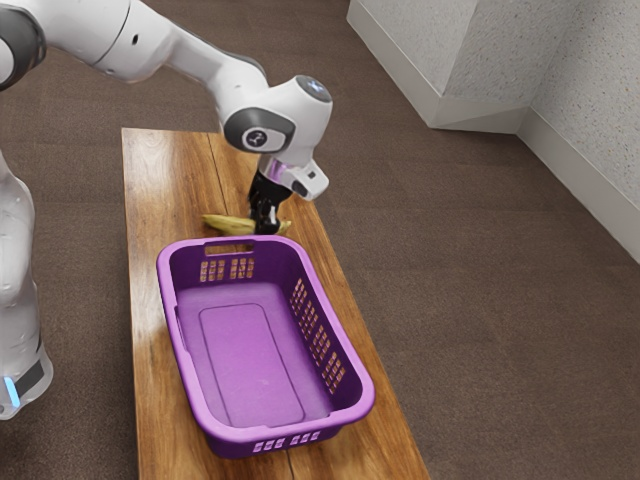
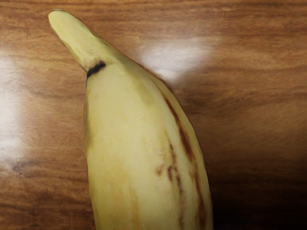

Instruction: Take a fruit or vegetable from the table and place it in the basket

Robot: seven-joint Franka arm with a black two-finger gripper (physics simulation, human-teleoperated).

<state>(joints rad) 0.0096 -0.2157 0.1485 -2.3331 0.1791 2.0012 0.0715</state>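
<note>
The black gripper [image 1: 265, 217] is down at a yellow banana [image 1: 229, 225] on the wooden table, just beyond one short end of the purple basket [image 1: 366, 388] in the exterior view. Part of the banana is hidden behind the gripper, and both its ends stick out on either side. Seen from the hand, the banana [image 2: 139, 158] lies close under it, its stem pointing away and dark streaks along its skin. Whether the gripper is open or closed on it is hidden.
The basket's raised, perforated wall [image 1: 315, 335] stands close to the gripper. The narrow table [image 1: 165, 180] has a long edge on the exterior view's right, with carpeted floor [image 1: 450, 300] beyond.
</note>
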